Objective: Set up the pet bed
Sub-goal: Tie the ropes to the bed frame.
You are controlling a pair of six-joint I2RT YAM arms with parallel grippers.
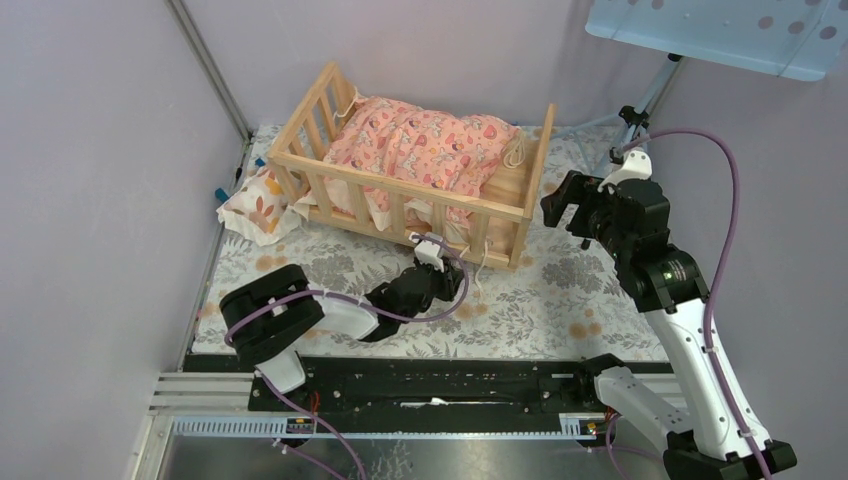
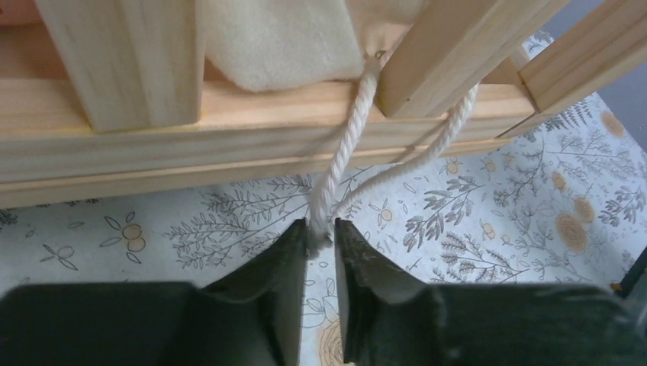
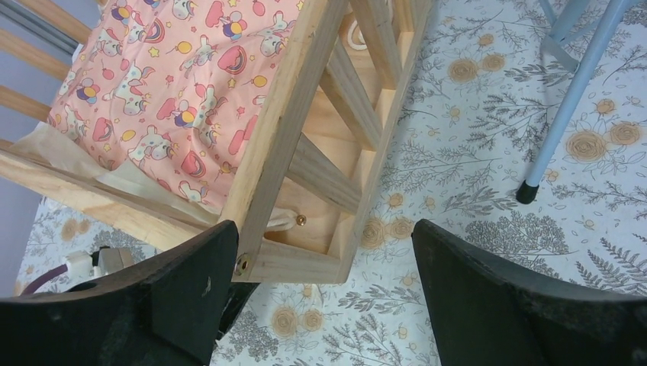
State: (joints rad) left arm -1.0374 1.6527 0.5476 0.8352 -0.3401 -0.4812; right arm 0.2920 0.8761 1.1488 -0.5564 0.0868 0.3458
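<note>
Pinching a white twisted cord on the light wooden pet bed.
Squeezing it in the nearly closed left claw; holding the right claw wide open, empty.

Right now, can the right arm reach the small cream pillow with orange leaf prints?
Probably not: the light wooden pet bed stands between the open right gripper and that pillow at its left end.

The light-wood slatted pet bed holds the pink patterned cushion; the leaf-print pillow lies just left, a white cord hangs off its near rail.
</note>
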